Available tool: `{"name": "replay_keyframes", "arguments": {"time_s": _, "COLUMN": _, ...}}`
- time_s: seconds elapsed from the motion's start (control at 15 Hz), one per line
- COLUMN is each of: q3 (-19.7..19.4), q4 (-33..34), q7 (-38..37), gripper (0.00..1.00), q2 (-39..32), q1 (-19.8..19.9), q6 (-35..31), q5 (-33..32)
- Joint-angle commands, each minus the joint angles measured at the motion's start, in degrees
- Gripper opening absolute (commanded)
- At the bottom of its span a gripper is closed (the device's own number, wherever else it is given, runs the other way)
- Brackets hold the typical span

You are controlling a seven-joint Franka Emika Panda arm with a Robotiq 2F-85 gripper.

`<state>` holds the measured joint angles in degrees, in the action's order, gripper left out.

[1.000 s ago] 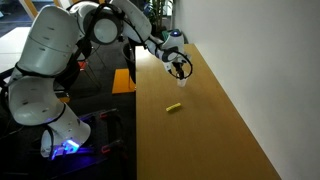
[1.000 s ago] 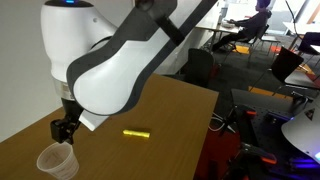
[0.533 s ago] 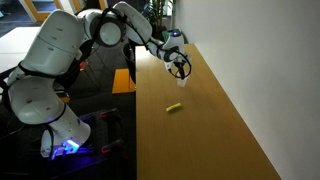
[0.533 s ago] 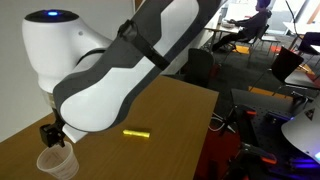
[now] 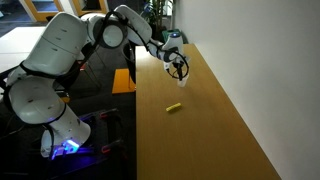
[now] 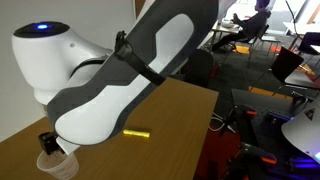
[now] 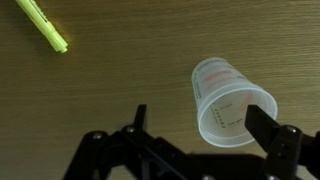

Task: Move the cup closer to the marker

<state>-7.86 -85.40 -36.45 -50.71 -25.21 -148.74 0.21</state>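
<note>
The cup (image 7: 222, 95) is translucent whitish plastic and stands upright on the wooden table, seen from above in the wrist view. It also shows in both exterior views (image 6: 58, 166) (image 5: 183, 80). My gripper (image 7: 200, 118) is open and is above the cup. The right finger (image 7: 262, 115) is at the cup's rim and the left finger (image 7: 140, 116) stands well apart from it. The gripper sits just above the cup in both exterior views (image 6: 49, 145) (image 5: 179, 67). The yellow marker (image 7: 42, 26) lies flat on the table some way from the cup (image 6: 136, 132) (image 5: 174, 107).
The wooden table (image 5: 210, 130) runs along a white wall (image 5: 260, 60). Its edge drops to the floor beside the robot base (image 5: 60, 140). Office chairs and desks (image 6: 285, 65) stand beyond the table.
The arm has swung over and lowered, bringing the gripper down toward the cup. The cup and marker have not moved.
</note>
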Motion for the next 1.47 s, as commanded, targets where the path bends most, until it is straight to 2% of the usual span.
{"name": "replay_keyframes", "arguments": {"time_s": 0.0, "q3": -1.7, "q4": 3.7, "q7": -4.2, "gripper": 1.00, "q2": -2.1, "q1": -1.0, "q6": 3.4, "q5": -1.8}}
{"name": "replay_keyframes", "arguments": {"time_s": 0.2, "q3": -2.7, "q4": 5.8, "q7": -6.9, "gripper": 1.00, "q2": -3.7, "q1": -1.4, "q6": 5.2, "q5": -3.1}}
{"name": "replay_keyframes", "arguments": {"time_s": 0.4, "q3": -2.1, "q4": 8.1, "q7": -8.3, "gripper": 1.00, "q2": -5.3, "q1": -0.6, "q6": 6.8, "q5": -3.9}}
{"name": "replay_keyframes", "arguments": {"time_s": 1.4, "q3": 1.7, "q4": 17.2, "q7": -5.2, "gripper": 1.00, "q2": -12.7, "q1": 3.6, "q6": 7.0, "q5": -1.7}}
